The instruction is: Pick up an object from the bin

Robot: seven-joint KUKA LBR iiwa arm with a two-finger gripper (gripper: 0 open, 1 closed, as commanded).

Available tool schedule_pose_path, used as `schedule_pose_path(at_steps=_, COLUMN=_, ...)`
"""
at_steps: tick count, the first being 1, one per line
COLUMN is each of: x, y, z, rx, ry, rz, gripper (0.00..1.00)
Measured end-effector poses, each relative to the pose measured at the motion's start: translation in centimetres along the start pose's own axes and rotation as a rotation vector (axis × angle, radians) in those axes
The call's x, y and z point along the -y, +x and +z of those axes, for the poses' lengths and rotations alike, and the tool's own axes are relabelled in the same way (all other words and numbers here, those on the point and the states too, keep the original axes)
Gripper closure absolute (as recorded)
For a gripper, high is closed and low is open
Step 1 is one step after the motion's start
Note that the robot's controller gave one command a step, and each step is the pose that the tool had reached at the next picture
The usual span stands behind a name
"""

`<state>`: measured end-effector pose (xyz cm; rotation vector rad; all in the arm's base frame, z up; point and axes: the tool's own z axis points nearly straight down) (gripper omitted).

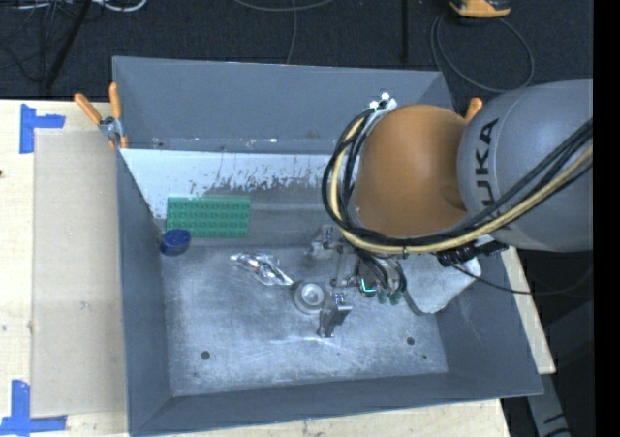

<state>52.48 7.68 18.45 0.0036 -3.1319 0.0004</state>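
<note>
Gripper [334,317] low over bin [145,319] floor, centre-right. Open or closed: can't tell. Small round silver piece [310,296] just beside it, left side. Crumpled clear wrapper [260,267] further left.

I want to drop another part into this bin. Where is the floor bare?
The front-left floor of the grey metal bin is bare, below the small blue round cap and flat green studded block. Crowded: the middle, where a clear crinkled wrapper and round silver piece lie beside the gripper.
</note>
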Motion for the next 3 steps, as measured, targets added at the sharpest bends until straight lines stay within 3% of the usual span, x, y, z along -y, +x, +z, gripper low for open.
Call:
schedule_pose_path(at_steps=1, x=1.6, y=-6.5, z=11.4, rx=0.012, ry=-0.001, rz=-0.203, gripper=0.0)
schedule_pose_path(at_steps=2, x=1.7, y=-6.5, z=10.9, rx=0.009, ry=-0.001, rz=-0.201, gripper=1.0)
schedule_pose_path(at_steps=3, x=1.8, y=-5.7, z=-4.4, rx=0.019, ry=0.001, rz=-0.322, gripper=1.0)
